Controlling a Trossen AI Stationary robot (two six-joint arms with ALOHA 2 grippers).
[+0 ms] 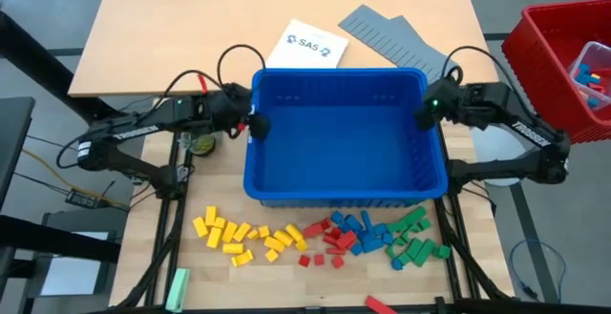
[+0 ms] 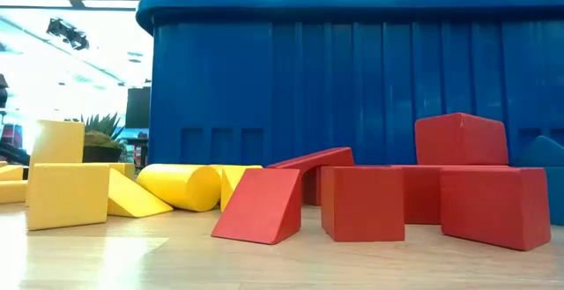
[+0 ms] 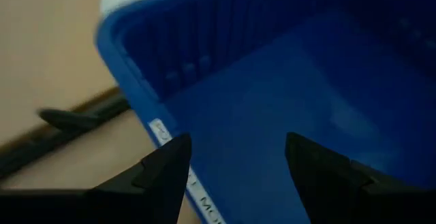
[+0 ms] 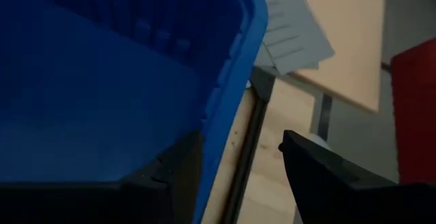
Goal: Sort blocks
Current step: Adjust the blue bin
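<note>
A big blue bin (image 1: 339, 142) stands mid-table. The blocks lie on the table in front of its near wall, in groups: yellow (image 1: 239, 236), red (image 1: 329, 242), blue (image 1: 358, 230) and green (image 1: 412, 238). In the low view the yellow (image 2: 106, 189) and red (image 2: 423, 193) ones rest before the bin's wall (image 2: 352, 78). My left gripper (image 1: 254, 123) is open over the bin's left rim (image 3: 158, 130), which passes between its fingers. My right gripper (image 1: 426, 114) is open over the right rim (image 4: 231, 81), one finger inside the bin and one outside. Neither holds a block.
Grey ridged panels (image 1: 391, 35) and a white sheet (image 1: 305, 45) lie behind the bin. A red basket (image 1: 563, 56) holding blocks stands off the table's right side. A pale green bar (image 1: 177, 288) and one stray red block (image 1: 380, 304) lie near the front edge.
</note>
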